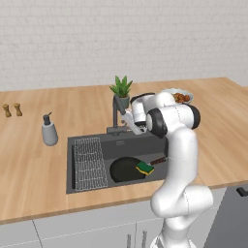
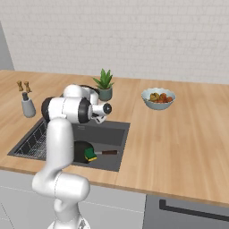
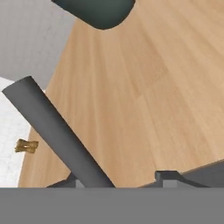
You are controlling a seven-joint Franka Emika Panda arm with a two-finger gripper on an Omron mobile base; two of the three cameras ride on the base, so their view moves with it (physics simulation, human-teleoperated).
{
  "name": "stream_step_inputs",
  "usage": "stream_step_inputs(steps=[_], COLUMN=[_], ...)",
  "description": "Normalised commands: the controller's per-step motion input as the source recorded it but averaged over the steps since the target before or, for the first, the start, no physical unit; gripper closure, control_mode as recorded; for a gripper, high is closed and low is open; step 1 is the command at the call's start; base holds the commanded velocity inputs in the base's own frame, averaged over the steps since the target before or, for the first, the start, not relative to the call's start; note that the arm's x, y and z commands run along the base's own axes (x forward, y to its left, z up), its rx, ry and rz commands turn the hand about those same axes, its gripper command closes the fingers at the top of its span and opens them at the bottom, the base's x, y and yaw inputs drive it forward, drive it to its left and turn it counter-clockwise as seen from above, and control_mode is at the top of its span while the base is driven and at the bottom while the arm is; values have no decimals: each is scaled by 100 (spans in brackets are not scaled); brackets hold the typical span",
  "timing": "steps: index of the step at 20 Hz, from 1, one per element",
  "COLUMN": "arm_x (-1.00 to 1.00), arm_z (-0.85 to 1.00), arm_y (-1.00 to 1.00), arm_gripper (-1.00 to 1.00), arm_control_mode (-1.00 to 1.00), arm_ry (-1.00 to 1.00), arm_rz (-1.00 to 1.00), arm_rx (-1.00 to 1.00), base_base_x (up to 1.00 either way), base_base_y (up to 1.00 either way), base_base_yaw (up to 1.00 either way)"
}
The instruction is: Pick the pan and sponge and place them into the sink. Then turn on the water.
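Observation:
The black pan [image 1: 127,169] lies in the dark grey sink [image 1: 92,141], its wooden handle [image 1: 159,160] pointing right. On the pan's right edge rests the green and yellow sponge [image 1: 144,168]. From the right base view the arm hides part of the pan [image 2: 82,149], while the sponge [image 2: 91,155] stays visible. The tall faucet [image 1: 116,112] stands behind the basin. My gripper [image 1: 127,119] is up against it. In the hand view my gripper [image 3: 121,180] is open, and a dark bar of the faucet [image 3: 57,131] runs down between the fingertips, close to the left one [image 3: 75,181].
A wire grid rack [image 1: 89,163] covers the sink's left side. Behind the faucet stands a potted plant [image 1: 121,90]. A grey soap dispenser [image 1: 49,131] and two small shakers [image 1: 12,110] are on the counter at the left, a bowl of food [image 2: 158,98] at the right.

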Motion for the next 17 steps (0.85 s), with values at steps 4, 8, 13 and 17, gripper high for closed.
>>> stream_step_inputs(steps=[4,8,13,17], arm_x=[13,9,0,0], arm_z=[-23,-26,-3,0], arm_y=[-4,-2,0,0], arm_gripper=[100,100,100,100], arm_control_mode=[-100,-100,-100,-100], arm_ry=[11,9,0,0], arm_rz=[-10,-5,0,0], arm_rx=[12,10,1,0], base_base_x=[0,0,0,0], base_base_y=[0,0,0,0], base_base_yaw=[0,0,0,0])
